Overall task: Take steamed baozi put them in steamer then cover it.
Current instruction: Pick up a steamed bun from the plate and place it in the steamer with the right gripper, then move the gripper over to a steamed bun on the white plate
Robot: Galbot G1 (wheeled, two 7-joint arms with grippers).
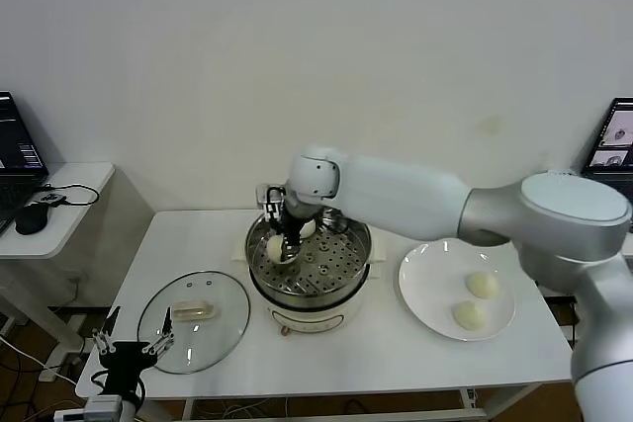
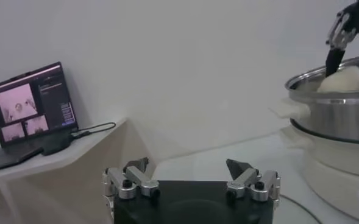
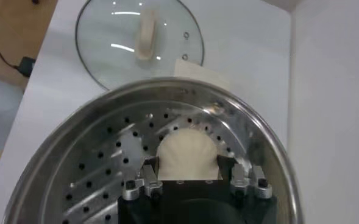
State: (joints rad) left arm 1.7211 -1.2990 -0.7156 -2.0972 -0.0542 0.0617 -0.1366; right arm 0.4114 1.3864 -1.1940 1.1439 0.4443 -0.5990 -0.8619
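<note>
My right gripper [image 1: 280, 247] reaches down into the steel steamer [image 1: 348, 266] and is shut on a cream-white baozi [image 1: 275, 246] just above the perforated tray. In the right wrist view that baozi [image 3: 188, 149] sits between the fingers of the right gripper [image 3: 188, 164], over the steamer tray [image 3: 94, 164]. A second baozi [image 1: 308, 228] lies at the steamer's back. Two more baozi [image 1: 483, 285] [image 1: 469, 315] rest on the white plate [image 1: 425, 289]. The glass cover [image 1: 193, 321] lies flat on the table, left of the steamer. My left gripper [image 1: 132, 345] waits open at the table's front left corner.
A side desk with a laptop [image 2: 30, 109] and a mouse [image 1: 32, 216] stands to the left. The left wrist view shows the left gripper [image 2: 191, 167] low beside the steamer [image 2: 331, 103]. A second screen [image 1: 615, 135] is at the far right.
</note>
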